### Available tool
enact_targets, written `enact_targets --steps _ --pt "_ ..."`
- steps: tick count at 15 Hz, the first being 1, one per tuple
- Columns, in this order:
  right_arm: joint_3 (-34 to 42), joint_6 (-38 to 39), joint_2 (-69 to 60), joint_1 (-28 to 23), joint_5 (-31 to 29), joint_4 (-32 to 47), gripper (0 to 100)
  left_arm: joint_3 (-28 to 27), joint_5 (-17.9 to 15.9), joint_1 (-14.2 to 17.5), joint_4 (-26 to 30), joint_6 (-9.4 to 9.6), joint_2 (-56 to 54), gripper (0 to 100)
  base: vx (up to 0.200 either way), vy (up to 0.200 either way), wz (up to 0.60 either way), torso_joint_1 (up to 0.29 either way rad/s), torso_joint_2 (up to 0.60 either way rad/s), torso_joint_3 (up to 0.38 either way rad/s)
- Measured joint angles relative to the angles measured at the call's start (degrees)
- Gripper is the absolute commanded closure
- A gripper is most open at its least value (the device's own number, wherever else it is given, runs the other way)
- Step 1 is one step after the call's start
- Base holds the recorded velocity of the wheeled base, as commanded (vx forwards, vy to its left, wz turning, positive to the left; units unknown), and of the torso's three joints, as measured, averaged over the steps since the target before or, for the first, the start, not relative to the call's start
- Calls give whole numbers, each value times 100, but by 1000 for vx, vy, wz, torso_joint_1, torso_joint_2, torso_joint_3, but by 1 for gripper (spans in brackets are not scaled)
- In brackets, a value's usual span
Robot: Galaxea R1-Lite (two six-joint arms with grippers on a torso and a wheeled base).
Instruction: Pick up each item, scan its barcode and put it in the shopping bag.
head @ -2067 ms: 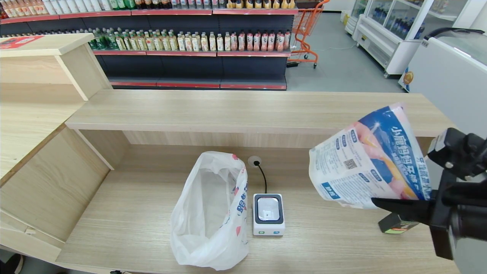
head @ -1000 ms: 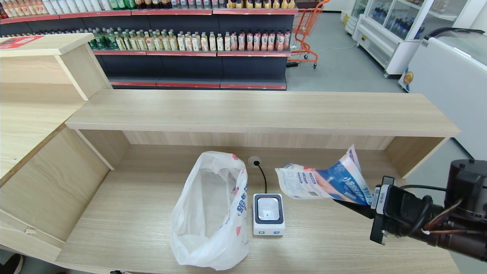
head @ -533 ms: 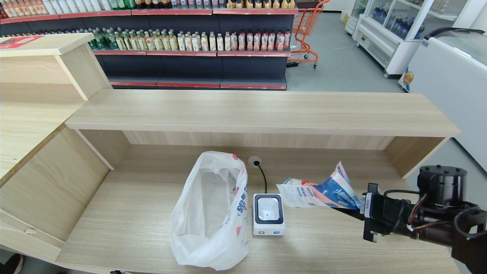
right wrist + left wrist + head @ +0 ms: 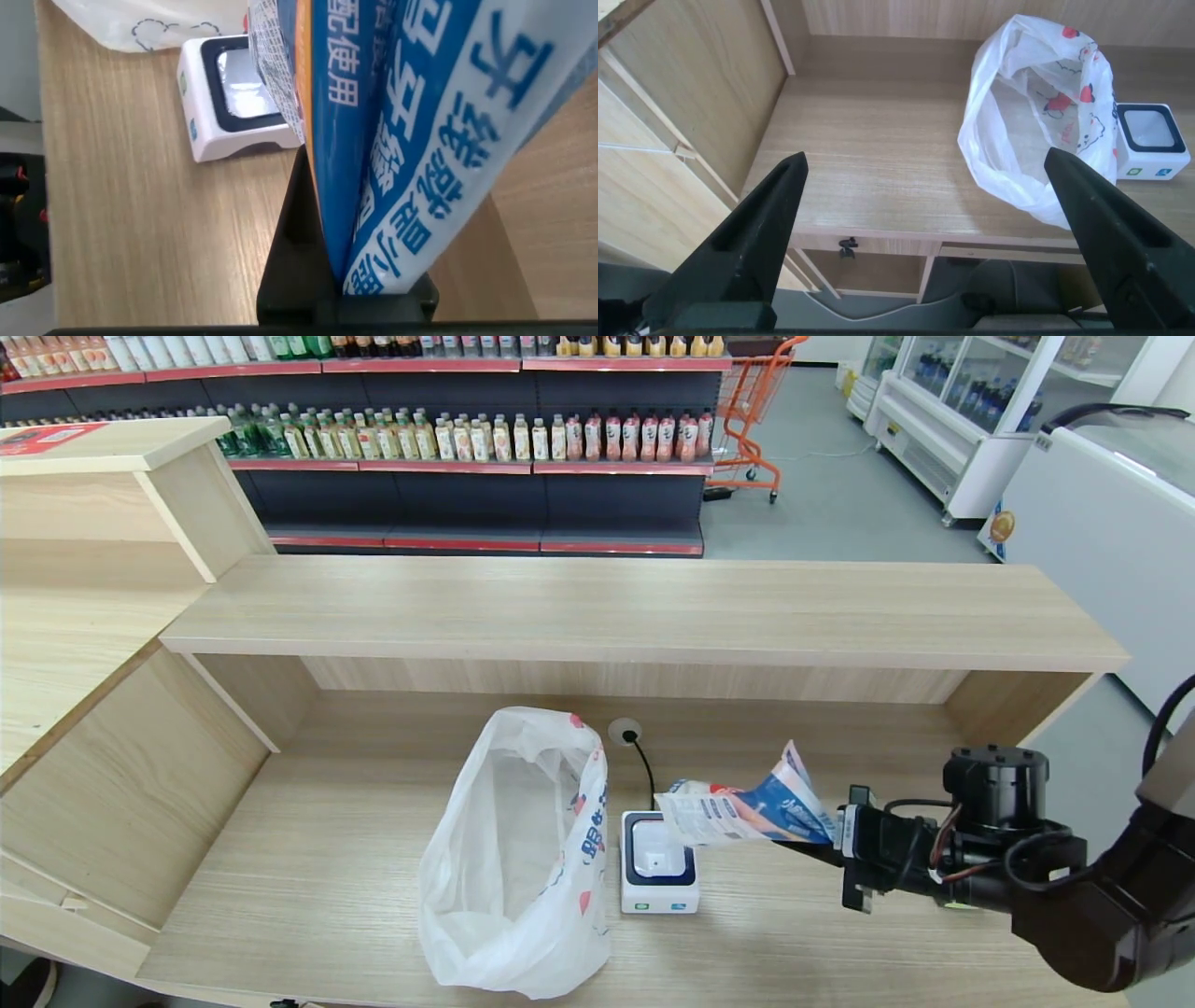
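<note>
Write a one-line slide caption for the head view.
Right gripper holds a blue-and-white plastic packet partly over the white box-shaped scanner, beside the white plastic shopping bag.

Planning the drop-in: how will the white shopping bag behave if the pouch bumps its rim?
Probably floppy: the shopping bag is thin, see-through film with wrinkled, slumped walls. Likely light and easy to shove, since nothing holds it on the counter; its mouth may fold shut.

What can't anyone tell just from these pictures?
- Barcode on the packet: head view, print too small; right wrist view, cut off by the edge.
- Window of the scanner: head view, partly covered by the packet.
- Bottom of the shopping bag: head view, hidden by its folds.
</note>
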Motion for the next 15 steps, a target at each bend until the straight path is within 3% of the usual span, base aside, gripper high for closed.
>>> enact_targets --steps 8,15 --pt "-1331 514 1007 254 325 38 100 0 0 -2 0 2 0 0 0 0 0 0 0 0" --pt "-1580 455 1566 521 455 -2 100 0 0 -2 0 2 0 0 0 0 0 0 0 0"
